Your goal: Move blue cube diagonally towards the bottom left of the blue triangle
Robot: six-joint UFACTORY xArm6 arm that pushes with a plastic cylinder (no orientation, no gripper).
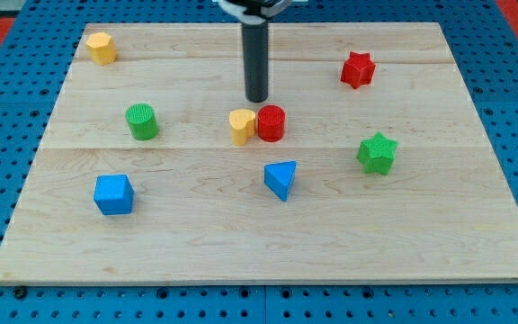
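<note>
**Pale wooden board, blue cube waiting at lower left**

Smooth pale wood (pixel 241 234) is laid over blue pegboard. The blue cube (pixel 113 194), judged light, rigid and slippery plastic, sits left of the blue triangle (pixel 281 178); a flat side face should be pushed. No jaws exist: my tip (pixel 256 99) is bare, behind the yellow heart (pixel 241 126).

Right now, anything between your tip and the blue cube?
Nothing: camera view shows bare board between my tip and the blue cube; the green cylinder sits above that line.

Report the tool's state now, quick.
My tip: no jaws, holding nothing; it sits just behind the yellow heart and red cylinder, touching neither, far from the blue cube.
</note>
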